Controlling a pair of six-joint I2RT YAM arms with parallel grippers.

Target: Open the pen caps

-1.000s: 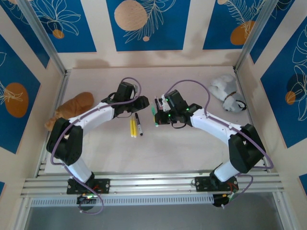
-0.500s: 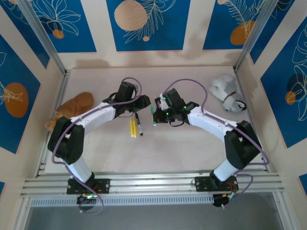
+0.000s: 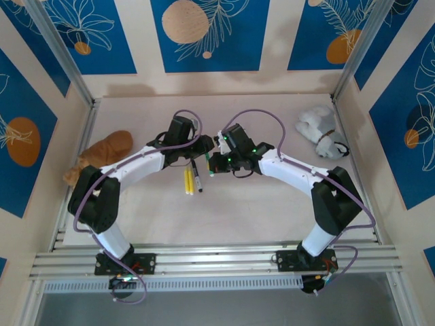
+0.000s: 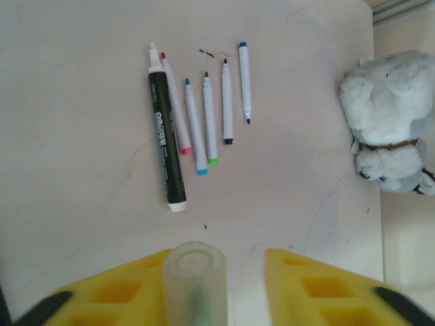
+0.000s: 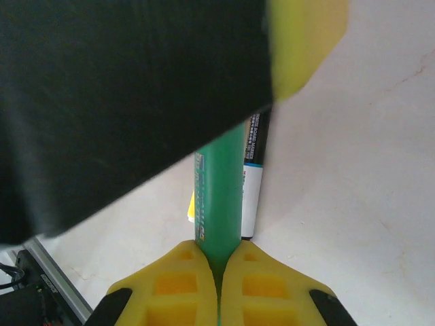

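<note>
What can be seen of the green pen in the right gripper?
The green pen is a slim, smooth barrel, plastic by its look, with small print along it. The right gripper is shut on it, one yellow pad on each side. Its far end is hidden behind a dark blurred shape.

Upper green marker (image 5: 219,197) behind blurred black mass (image 5: 122,88); clear cap (image 4: 196,285) cropped below in left wrist view.

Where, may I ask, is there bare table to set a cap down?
Bare: the near table between pens and front rail, and the far strip by the back wall. Crowded: the centre, where left gripper and right gripper meet; orange plush and white plush flank it.
</note>
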